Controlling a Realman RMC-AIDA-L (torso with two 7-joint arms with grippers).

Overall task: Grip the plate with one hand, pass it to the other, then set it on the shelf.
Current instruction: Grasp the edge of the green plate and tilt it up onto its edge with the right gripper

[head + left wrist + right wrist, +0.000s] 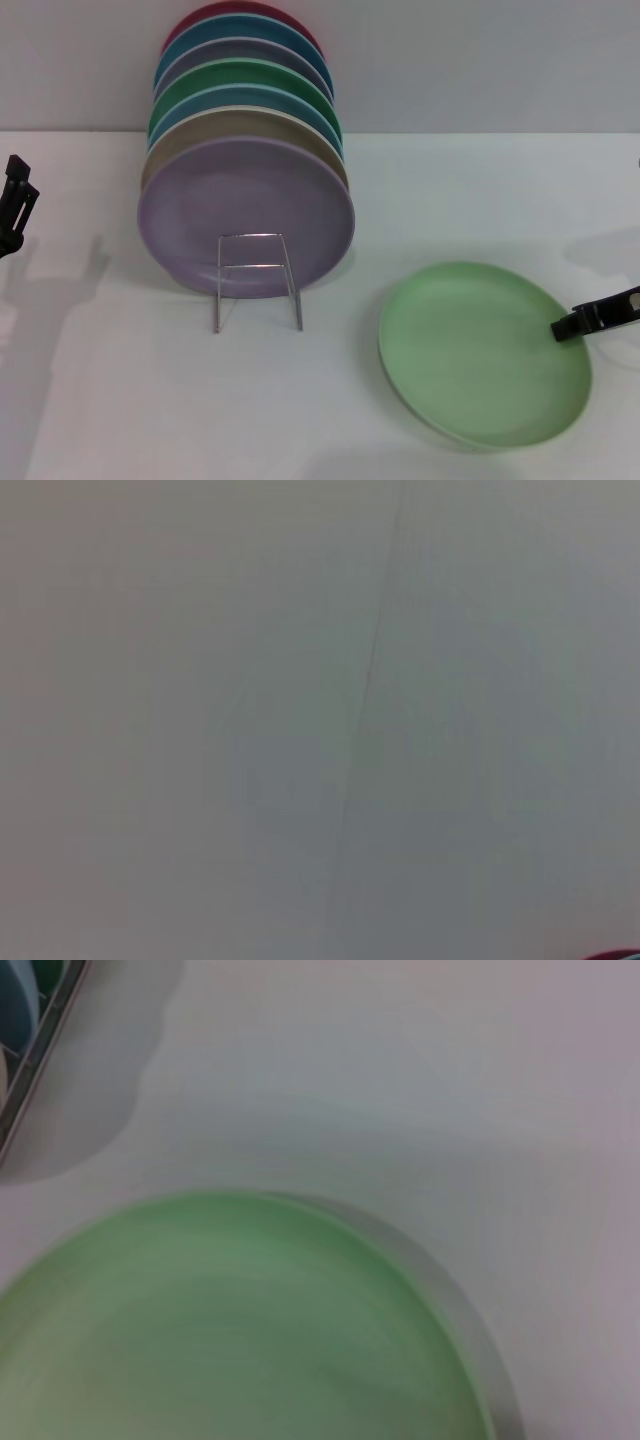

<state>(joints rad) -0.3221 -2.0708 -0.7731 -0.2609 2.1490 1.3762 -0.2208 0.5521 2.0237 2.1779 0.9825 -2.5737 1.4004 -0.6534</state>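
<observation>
The light-green plate (484, 352) is at the front right of the white table, tilted, with its right rim at my right gripper (566, 328). The gripper's dark fingers close on that rim. In the right wrist view the plate (230, 1330) fills the lower part of the picture. The silver wire shelf (256, 268) stands left of centre, and its rectangular loop front sits before a lilac plate (245, 215). My left gripper (16, 200) is parked at the far left edge, away from everything. The left wrist view shows only a blank pale surface.
Several plates stand on edge in a row behind the lilac one: beige, blue, darker green (250, 78), purple, teal and red. A wall rises behind the table. The rack's edge shows in a corner of the right wrist view (40, 1050).
</observation>
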